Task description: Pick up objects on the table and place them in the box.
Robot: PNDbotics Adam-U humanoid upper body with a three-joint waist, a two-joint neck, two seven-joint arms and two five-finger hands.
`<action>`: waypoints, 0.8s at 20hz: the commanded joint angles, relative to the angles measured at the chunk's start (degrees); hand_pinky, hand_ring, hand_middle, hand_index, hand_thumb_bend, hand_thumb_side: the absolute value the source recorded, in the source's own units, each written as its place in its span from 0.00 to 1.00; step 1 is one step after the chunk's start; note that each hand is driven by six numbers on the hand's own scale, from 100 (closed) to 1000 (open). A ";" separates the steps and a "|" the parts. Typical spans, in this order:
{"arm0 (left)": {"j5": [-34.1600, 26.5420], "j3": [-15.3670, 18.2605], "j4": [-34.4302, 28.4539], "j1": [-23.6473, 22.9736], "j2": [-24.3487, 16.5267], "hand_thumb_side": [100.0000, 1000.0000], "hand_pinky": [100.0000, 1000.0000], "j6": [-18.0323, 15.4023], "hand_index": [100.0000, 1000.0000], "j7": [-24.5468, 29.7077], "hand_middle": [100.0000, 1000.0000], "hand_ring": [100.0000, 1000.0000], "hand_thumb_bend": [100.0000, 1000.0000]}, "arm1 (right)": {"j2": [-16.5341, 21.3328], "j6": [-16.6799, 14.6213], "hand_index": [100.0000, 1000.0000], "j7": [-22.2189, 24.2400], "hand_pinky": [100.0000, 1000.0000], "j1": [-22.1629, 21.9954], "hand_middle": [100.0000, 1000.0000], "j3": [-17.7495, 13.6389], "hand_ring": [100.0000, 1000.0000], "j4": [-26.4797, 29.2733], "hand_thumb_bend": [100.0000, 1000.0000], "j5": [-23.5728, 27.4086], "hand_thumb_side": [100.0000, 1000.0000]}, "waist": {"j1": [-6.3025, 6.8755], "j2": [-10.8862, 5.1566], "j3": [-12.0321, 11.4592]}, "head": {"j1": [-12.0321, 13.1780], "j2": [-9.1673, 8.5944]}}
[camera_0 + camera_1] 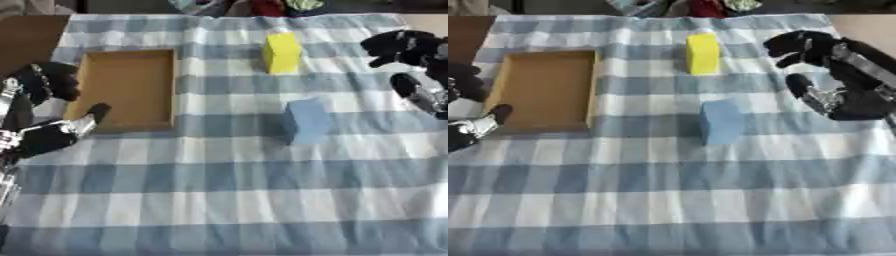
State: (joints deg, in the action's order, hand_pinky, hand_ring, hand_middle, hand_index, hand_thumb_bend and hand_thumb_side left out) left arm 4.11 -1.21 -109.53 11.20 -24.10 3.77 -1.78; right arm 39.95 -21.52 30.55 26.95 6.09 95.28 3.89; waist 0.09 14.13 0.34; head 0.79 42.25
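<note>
On the table: a blue-and-white checked cloth [227, 200] covers the table from edge to edge.
Box: a shallow brown box [129, 90] lies flat on the left part of the cloth, its inside bare.
Yellow block: a yellow block [282, 53] stands upright on the far middle of the cloth, well apart from the box.
Blue block: a light blue block [306, 121] stands nearer, toward the middle, right of the box and just this side of the yellow block.
Left hand: the left hand [44, 107] is at the left edge beside the box, fingers spread wide and holding nothing, one fingertip near the box's near left corner.
Right hand: the right hand [833, 75] hangs at the right, right of both blocks and touching neither, fingers spread and empty.
</note>
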 commanded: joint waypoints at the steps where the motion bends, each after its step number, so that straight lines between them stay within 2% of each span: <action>1: 0.12 0.14 -0.61 0.65 -1.18 0.00 0.55 -0.13 0.65 0.23 0.48 0.51 0.54 | 3.56 -1.51 0.84 0.45 0.79 1.79 0.87 0.86 0.92 -0.88 0.04 -1.63 0.53 | -0.12 -1.05 -0.13 | -0.15 -0.24; 11: 0.09 -0.01 -0.65 0.70 -1.35 0.00 0.55 -0.13 0.65 0.44 0.48 0.51 0.54 | 5.33 -4.73 0.86 1.39 0.78 6.64 0.86 4.83 0.91 -5.40 0.13 -6.16 0.49 | -0.15 -1.24 -0.47 | -0.34 -0.27; 16: 0.07 -0.07 -0.64 0.67 -1.35 0.00 0.55 -0.10 0.65 0.55 0.48 0.51 0.54 | 4.78 -6.21 0.86 2.35 0.77 9.28 0.84 7.04 0.89 -8.19 0.25 -8.86 0.53 | -0.15 -1.34 -0.61 | -0.46 -0.16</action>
State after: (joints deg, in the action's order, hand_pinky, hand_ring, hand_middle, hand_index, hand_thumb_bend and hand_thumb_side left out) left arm 4.11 -1.30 -109.53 11.23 -24.13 3.73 -1.38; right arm 43.13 -27.24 32.75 35.18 13.16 87.39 -4.10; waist -0.07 13.88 -0.20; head 0.37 42.25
